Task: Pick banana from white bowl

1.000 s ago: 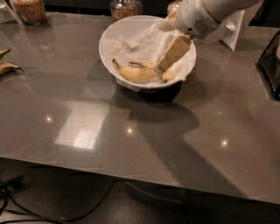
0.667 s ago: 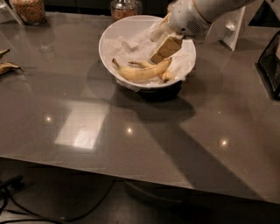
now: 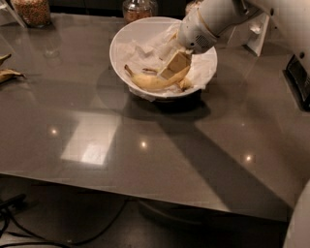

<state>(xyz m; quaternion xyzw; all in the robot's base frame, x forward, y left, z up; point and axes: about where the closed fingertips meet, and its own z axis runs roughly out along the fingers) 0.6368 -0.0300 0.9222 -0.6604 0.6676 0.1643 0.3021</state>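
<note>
On the grey table (image 3: pixel 145 160), deep in the white bowl (image 3: pixel 117 43): sunk lower than a second ago, with the gripper (image 3: pixel 175 64) now open around the right half of the banana (image 3: pixel 151 83) lying there. The grip stands part open; clamping probably next, no lift yet.

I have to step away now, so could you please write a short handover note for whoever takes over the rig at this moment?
Gripper: lowered into the white bowl, at the right half of the banana; part open, no grasp yet.
Banana: lying on the crumpled paper in the bowl, stem tip pointing left.
Done: approach into the bowl.
Left: secure the banana and lift it clear of the bowl.
Nearby: peel scraps at the table's left edge, a grain jar at the back.
</note>
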